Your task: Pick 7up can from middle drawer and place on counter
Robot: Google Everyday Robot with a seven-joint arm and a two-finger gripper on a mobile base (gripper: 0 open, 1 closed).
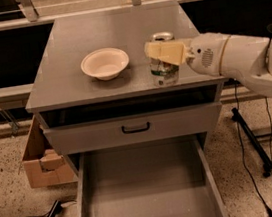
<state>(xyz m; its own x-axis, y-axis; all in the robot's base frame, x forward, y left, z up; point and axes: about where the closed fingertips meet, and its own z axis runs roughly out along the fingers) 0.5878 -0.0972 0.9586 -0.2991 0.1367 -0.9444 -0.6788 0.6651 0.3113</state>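
The 7up can (164,74) stands upright at the near right of the counter (90,33), its base on or just above the surface; I cannot tell which. My gripper (160,52) reaches in from the right and is shut on the can's upper half, with a cream finger (167,53) across its front. The middle drawer (147,195) is pulled open below, and its grey floor is bare.
A cream bowl (105,63) sits on the counter left of the can. A shut drawer front with a black handle (135,128) lies under the counter. A cardboard box (41,163) stands on the floor at the left. Cables and a stand leg (251,139) are at the right.
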